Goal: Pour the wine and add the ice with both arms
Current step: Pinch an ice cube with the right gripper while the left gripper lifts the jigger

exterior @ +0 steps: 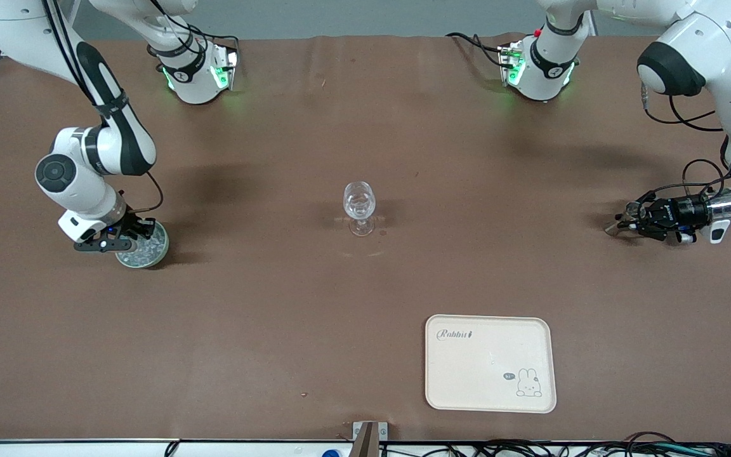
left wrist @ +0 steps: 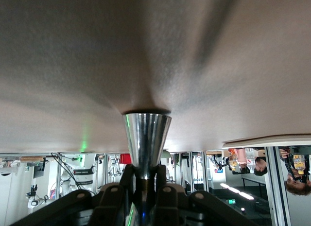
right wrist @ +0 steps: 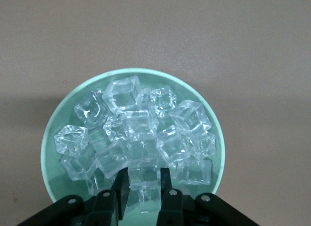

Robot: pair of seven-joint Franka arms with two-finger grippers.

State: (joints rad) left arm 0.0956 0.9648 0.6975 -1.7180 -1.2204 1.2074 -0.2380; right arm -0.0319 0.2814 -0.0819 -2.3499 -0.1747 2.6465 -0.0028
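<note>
A clear stemmed glass [exterior: 359, 204] stands at the middle of the table. A green bowl [exterior: 157, 251] heaped with clear ice cubes [exterior: 144, 249] sits toward the right arm's end. My right gripper [exterior: 125, 236] is down in that bowl. In the right wrist view its fingers [right wrist: 120, 189] close on one ice cube [right wrist: 143, 180] at the bowl's [right wrist: 53, 182] edge. My left gripper [exterior: 632, 223] is low over the table toward the left arm's end, shut on a shiny metal cone cup [exterior: 616, 228] held with its wide end down. The left wrist view shows that cup [left wrist: 146, 138] clamped in the left gripper [left wrist: 144, 176].
A cream tray [exterior: 490, 363] with a rabbit print lies nearer the front camera than the glass, toward the left arm's end. Brown table cover [exterior: 365, 304] spans the whole surface. The arm bases [exterior: 197, 76] stand along the table's edge farthest from the front camera.
</note>
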